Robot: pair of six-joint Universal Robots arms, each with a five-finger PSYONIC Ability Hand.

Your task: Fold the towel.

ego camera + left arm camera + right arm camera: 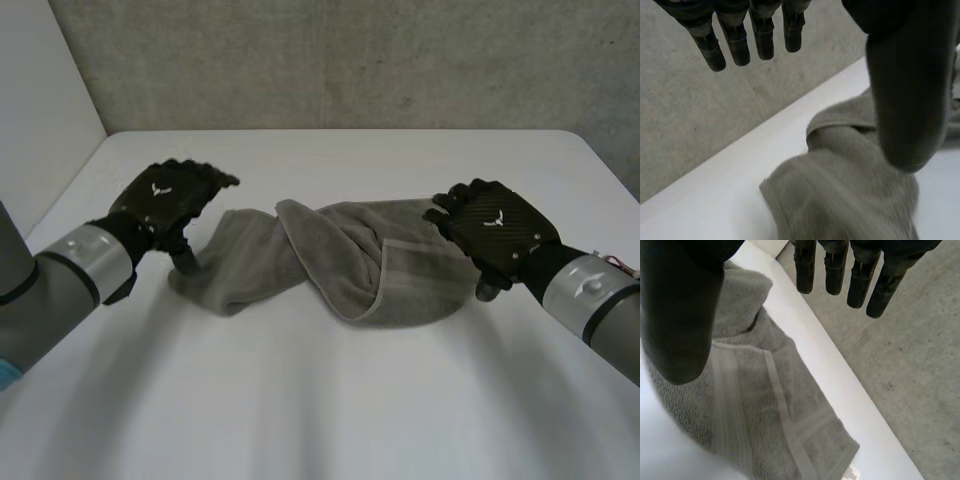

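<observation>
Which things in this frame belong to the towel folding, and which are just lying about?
Job:
grey towel, bunched and twisted
left hand, open, at one end
right hand, open, at the other end

Not the job:
white table underneath
concrete wall behind

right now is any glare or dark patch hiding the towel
Head view: no glare on the table, towel evenly lit, darker only under its fold. Left wrist view: the left hand blocks part of it. Right wrist view: the right hand covers one side.
</observation>
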